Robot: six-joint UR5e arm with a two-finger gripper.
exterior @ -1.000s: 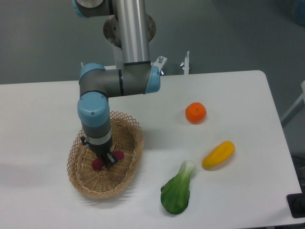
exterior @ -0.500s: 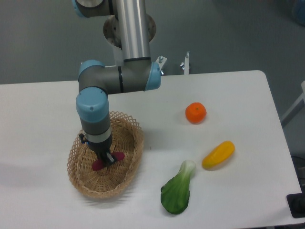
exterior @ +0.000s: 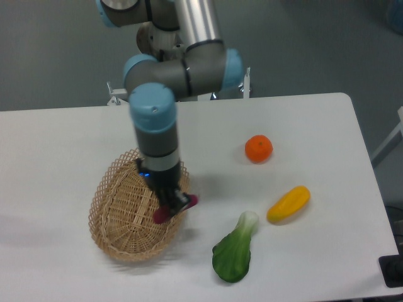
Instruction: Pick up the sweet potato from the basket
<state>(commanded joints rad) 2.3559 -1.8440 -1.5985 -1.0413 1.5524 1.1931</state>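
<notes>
End effector [exterior: 172, 204] of the single arm hangs above the right-hand rim of the basket [exterior: 113, 189], its two fingers clamped across the middle of the sweet potato [exterior: 175, 208], whose dark reddish-purple ends stick out on either side of the grip. A second ago the same fingers were down in the bowl of the basket, closing on the tuber where it lay on the woven floor; now the wrist has risen and swung toward the right of the basket, and the sweet potato has come with it, no longer resting on the wicker. Whether it has fully cleared the lattice edge cannot be told from this angle, since the tuber overlaps the rim in the view. The basket itself has stayed where it was on the white worktop [exterior: 302, 126] and appears to hold nothing else. To the right of the basket, well apart from it, the orange [exterior: 259, 149], the yellow fruit [exterior: 288, 204] and the leafy green vegetable [exterior: 234, 251] lie as they did before, untouched. For the task, the change is the decisive one: the pick looks essentially made, with the grasp seemingly firm near the tuber's centre, and what remains is probably only to carry it clear of the rim without letting the slim, curved piece twist or slip between the fingers.
</notes>
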